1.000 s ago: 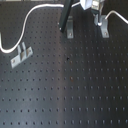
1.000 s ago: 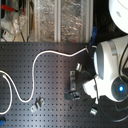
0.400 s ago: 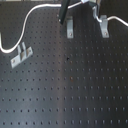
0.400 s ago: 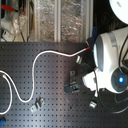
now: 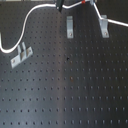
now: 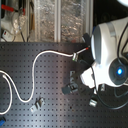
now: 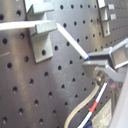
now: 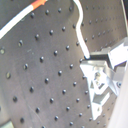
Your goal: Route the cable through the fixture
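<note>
Second wrist view, I'm seeing the fingers (image 8: 86, 59) clamping the cable (image 8: 80, 37), red band (image 8: 37, 4) trailing behind, fixture (image 7: 42, 27) sitting nearby on the desk (image 5: 75, 90).

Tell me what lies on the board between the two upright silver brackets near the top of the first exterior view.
Nothing: between the fixture and the other bracket, the first exterior view shows only bare black pegboard; the cable passes above the left one and through the right one.
</note>
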